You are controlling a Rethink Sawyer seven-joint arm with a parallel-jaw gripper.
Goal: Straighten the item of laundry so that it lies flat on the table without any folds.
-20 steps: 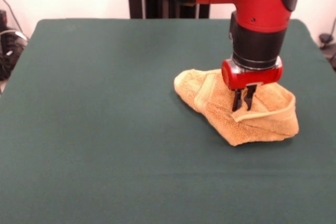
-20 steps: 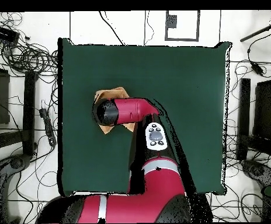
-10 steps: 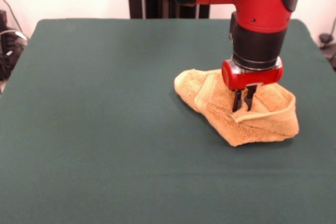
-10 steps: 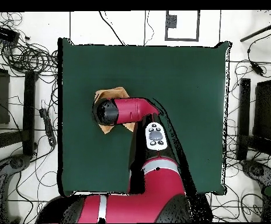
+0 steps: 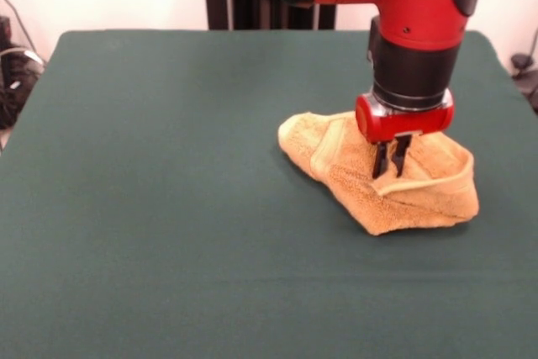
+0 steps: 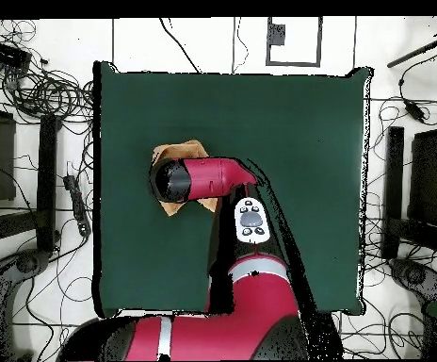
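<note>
My gripper [image 5: 391,167] points straight down into the towel [image 5: 378,176], fingers drawn narrow with only a slim gap between them, tips sunk into the terry beside a raised hem band. I judge them pinched on a fold of cloth, though the cloth between the tips is hard to make out. From above, my own wrist hides them entirely.

Around the gripper the towel is bunched: a hem band curls up just in front of my fingers, one flap reaches away to the side in the front view, and the thickest heap sits in front of and below the tips. It rests on the table [image 5: 168,208], with bare green felt stretching wide on every side. In the overhead view parts of the towel [image 6: 186,148] peek out on both sides of my arm.

So the task is barely begun: nothing is spread and every fold is left to open.

Against the earlier frames almost nothing differs; gripper and towel sit where they were.
</note>
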